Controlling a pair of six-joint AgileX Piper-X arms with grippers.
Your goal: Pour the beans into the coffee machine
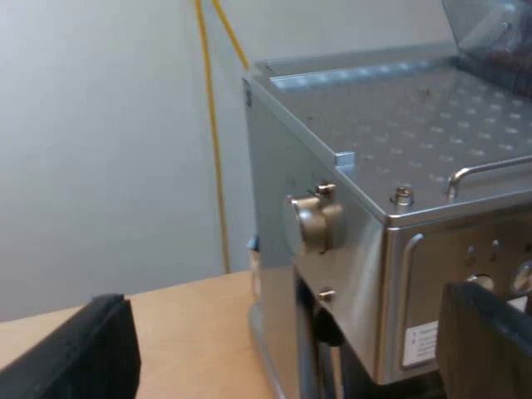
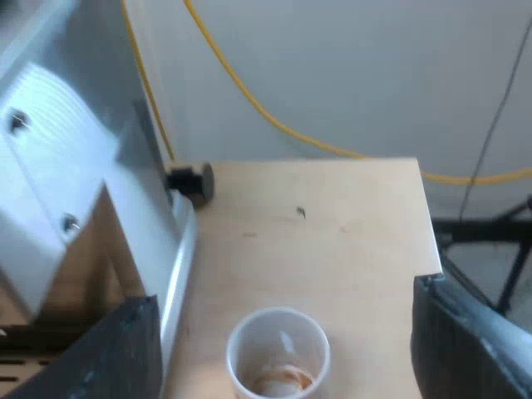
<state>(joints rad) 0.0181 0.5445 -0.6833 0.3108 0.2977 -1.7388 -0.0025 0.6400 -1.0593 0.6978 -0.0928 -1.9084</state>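
Left wrist view. The left gripper (image 1: pixel 278 337) is seen with its fingers (image 1: pixel 75 353) set wide apart; nothing is held between them. Just past them the espresso machine (image 1: pixel 349 274) is met at an upper corner, standing on the wooden table (image 1: pixel 191 316). A round metal knob (image 1: pixel 314 223) is carried on its side panel. The flat top (image 1: pixel 416 125) is dotted with small holes and edged by a thin metal rail (image 1: pixel 490 170). Farthest off, at the far end of that top, the bean hopper (image 1: pixel 490 33) is noted, dark and see-through; whether it is lidded cannot be told.

Right wrist view. The right gripper (image 2: pixel 283 332) is likewise spread, its fingers (image 2: pixel 116 353) well apart and gripping nothing. Between them, lower down, a white cup (image 2: pixel 278 349) is found upright on the table, just beside the machine's base (image 2: pixel 179 266) and untouched by either finger. Brown contents (image 2: pixel 283 381) are seen at its bottom; single beans cannot be made out. Farther along the base a small dark round object (image 2: pixel 193 181) is set on the table; what it is cannot be told. Past the table's edge, dark stand legs (image 2: pixel 490 241) are seen before a pale wall.
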